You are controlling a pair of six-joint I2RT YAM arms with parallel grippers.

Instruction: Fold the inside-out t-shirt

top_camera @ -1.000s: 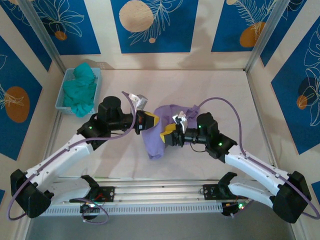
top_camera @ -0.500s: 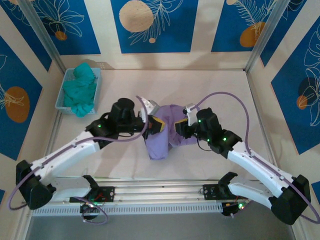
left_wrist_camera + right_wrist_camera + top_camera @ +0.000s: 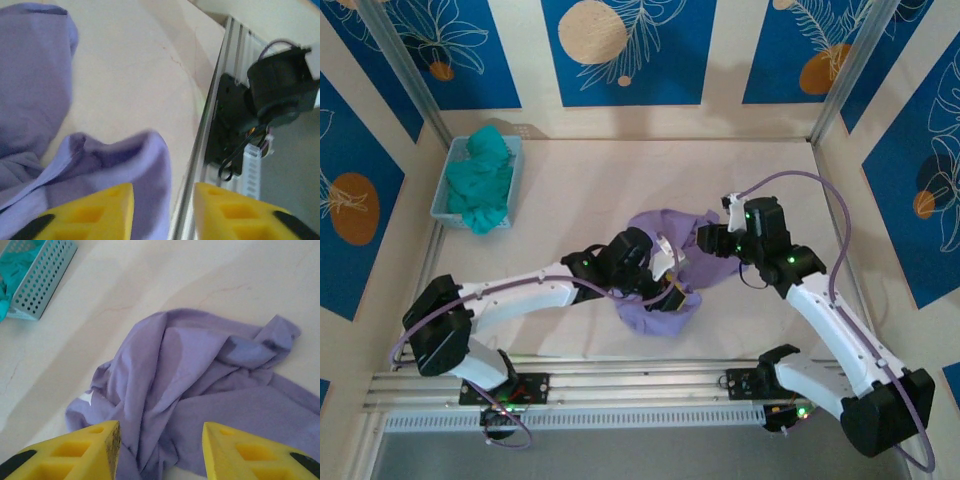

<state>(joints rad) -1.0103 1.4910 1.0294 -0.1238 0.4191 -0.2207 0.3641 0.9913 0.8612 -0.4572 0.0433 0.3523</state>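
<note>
The inside-out t-shirt [image 3: 658, 226] is a crumpled lavender heap in the middle of the table. My left gripper [image 3: 672, 291] reaches across to the heap's near right edge. In the left wrist view the left gripper [image 3: 163, 192] is open; a raised fold of the t-shirt [image 3: 145, 160] stands loose between the yellow fingers, against the left one. My right gripper [image 3: 709, 240] hovers at the heap's far right side. In the right wrist view the right gripper [image 3: 160, 432] is open above the wrinkled t-shirt [image 3: 200, 370], and a small white tag [image 3: 86, 399] shows on the cloth.
A light blue perforated basket [image 3: 448, 195] at the far left holds a teal-green garment [image 3: 485, 180]; the basket [image 3: 42, 280] also appears in the right wrist view. The metal rail [image 3: 640, 385] with both arm bases runs along the near edge, close to the left gripper [image 3: 210, 130].
The left arm has swung right and toward the near edge, and its gripper has gone from shut to open, letting the cloth go. The right gripper has drawn back to the far right and opened wider.
</note>
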